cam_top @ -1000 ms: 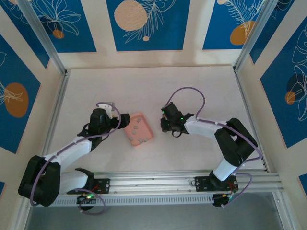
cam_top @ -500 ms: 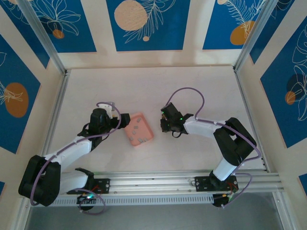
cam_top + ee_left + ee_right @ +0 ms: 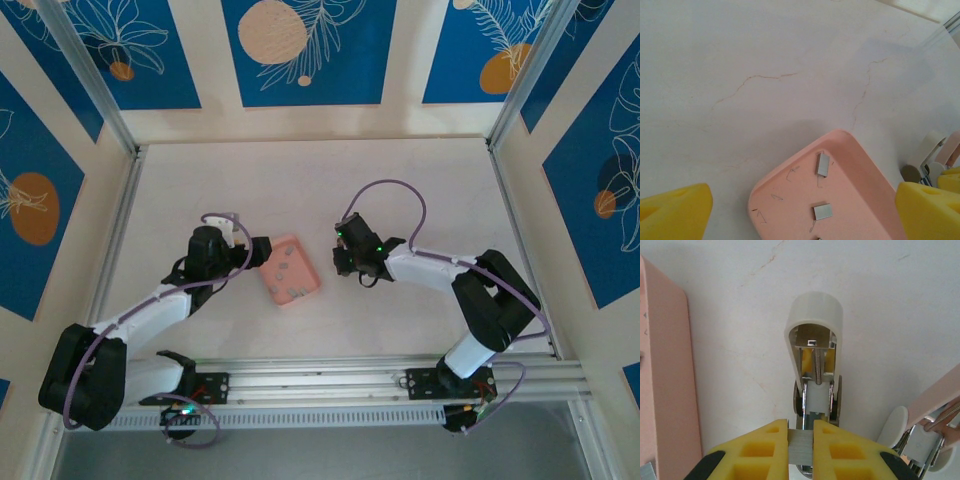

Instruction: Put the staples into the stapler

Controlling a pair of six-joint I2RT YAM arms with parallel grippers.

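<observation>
Right wrist view: staples (image 3: 801, 449) are kept pinched, barely moved, by the right gripper (image 3: 801, 431) over the opened stapler (image 3: 814, 335), loading still pending; the left gripper (image 3: 262, 250) is spread empty.

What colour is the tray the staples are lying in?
The tray is salmon pink; the left wrist view shows it best.

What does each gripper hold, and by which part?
The right gripper pinches a block of staples by its two opposite sides. The left gripper is open and empty.
</observation>
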